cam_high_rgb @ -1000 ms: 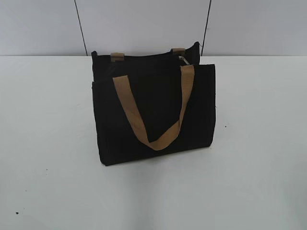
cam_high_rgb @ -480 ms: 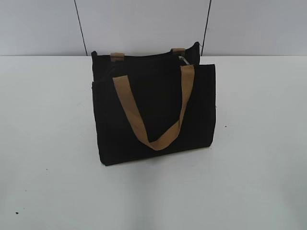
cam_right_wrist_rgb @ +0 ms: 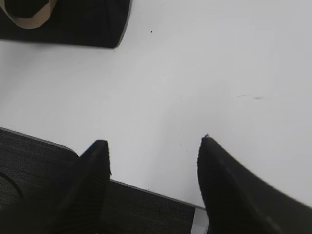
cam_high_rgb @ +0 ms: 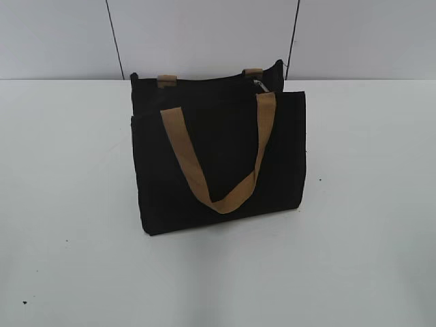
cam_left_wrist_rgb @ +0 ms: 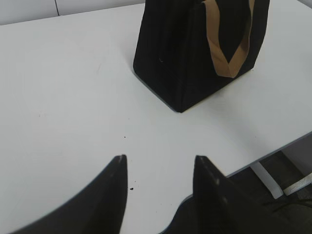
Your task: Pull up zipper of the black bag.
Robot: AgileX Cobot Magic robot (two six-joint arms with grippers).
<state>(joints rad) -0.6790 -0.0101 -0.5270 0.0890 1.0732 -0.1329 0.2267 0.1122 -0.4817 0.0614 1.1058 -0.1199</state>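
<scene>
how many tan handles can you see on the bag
2. The front handle hangs down in a loop over the black bag's front panel. The rear handle shows only as two short tan stubs at the back top edge; the rest is hidden.

No text, label, brand, number or sign can be read anywhere: the black bag [cam_high_rgb: 218, 160] ahead of both sets of jaws bears no legible marking, nor does the white table [cam_high_rgb: 368, 225]
</scene>
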